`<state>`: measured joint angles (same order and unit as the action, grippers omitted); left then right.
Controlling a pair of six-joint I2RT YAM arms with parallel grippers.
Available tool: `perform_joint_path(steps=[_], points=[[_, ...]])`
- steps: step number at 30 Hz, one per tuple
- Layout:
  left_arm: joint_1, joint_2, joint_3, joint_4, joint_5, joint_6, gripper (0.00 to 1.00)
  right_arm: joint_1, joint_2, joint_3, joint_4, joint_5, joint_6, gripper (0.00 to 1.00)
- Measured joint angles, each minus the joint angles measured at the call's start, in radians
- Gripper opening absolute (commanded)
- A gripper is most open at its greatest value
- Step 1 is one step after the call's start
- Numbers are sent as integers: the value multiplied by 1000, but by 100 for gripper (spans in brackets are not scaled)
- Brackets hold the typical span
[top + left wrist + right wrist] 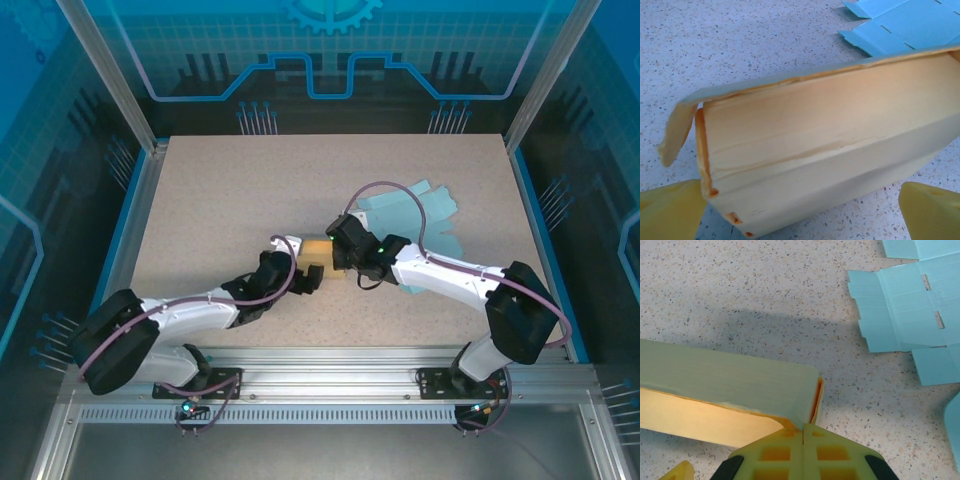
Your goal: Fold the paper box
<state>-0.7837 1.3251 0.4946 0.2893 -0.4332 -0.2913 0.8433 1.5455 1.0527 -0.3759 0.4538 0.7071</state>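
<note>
The paper box (317,252) is pale yellow, partly folded, and lies mid-table between both arms. In the left wrist view the paper box (820,145) shows a long side wall with a lid flap curling over its left end. My left gripper (800,222) is open, its yellow fingertips (670,210) standing on either side of the box's near lower edge without pressing it. My right gripper (804,437) is shut on a corner of the paper box (730,385), pinching a wall edge between its yellow pads. From above, the left gripper (303,280) and right gripper (338,262) meet at the box.
Flat, unfolded light-blue box sheets (410,215) lie on the speckled table behind and to the right of the right arm; the blue sheets (910,310) are close to the right gripper and the blue sheets (900,22) lie beyond the yellow box. Metal frame posts (110,80) border the table.
</note>
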Motion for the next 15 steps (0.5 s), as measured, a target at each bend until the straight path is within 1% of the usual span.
perform_joint_path(steps=[4, 8, 11, 13, 15], points=[[0, -40, -19, -34, 4, -21, 98, 0, 0, 0, 0, 7, 0, 0], [0, -181, -19, -144, 31, -47, 86, 0, 0, 0, -1, 10, 0, 0], [0, -315, 23, -295, 46, -55, 80, 0, 0, 0, -1, 12, 0, 0], [9, -373, 85, -407, 56, -55, 79, 0, 0, 0, -3, 14, 0, 0], [45, -398, 169, -513, 93, -54, 78, 0, -1, 0, -4, 14, 0, 0]])
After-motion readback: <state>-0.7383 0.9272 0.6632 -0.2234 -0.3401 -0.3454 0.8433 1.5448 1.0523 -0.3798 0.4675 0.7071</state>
